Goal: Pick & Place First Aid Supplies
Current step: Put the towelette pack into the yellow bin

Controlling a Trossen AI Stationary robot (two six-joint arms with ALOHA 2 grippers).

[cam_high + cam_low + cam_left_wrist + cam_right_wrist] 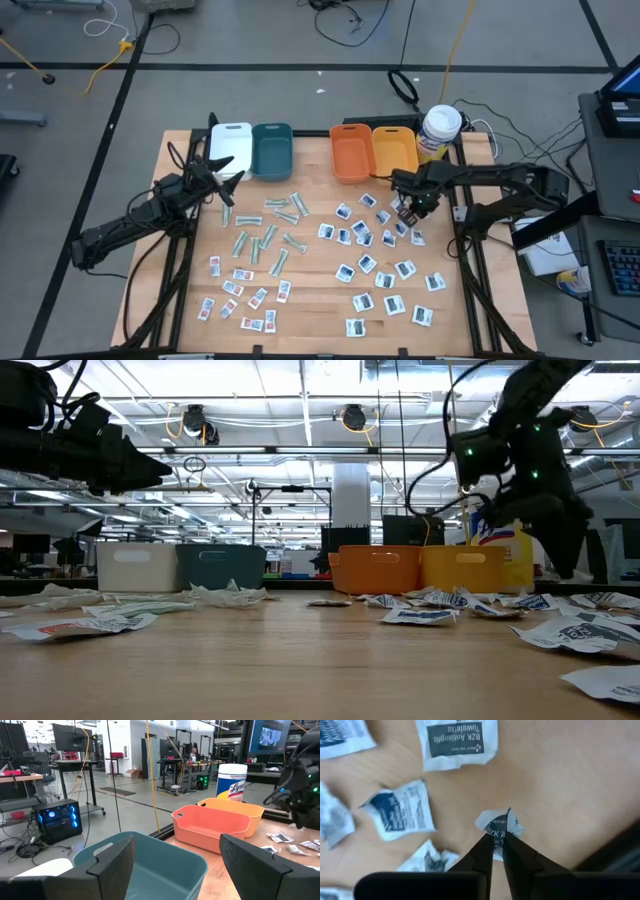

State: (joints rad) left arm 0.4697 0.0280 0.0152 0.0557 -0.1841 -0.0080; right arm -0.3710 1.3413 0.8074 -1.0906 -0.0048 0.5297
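From above, a wooden table carries scattered first aid packets, with white, teal, orange and yellow bins along its far edge beside a wipes canister. At table height, a workshop ceiling stretches behind. The left gripper hangs spread near the white bin. The right gripper pinches a towelette packet above the wood.

High view: overhead, straight down, whole table and both arms. Low view: table-top height, level across toward the bins. Left wrist view: faces the teal bin and orange bin, shared with high and low views. Right wrist view: close, looking down on packets.
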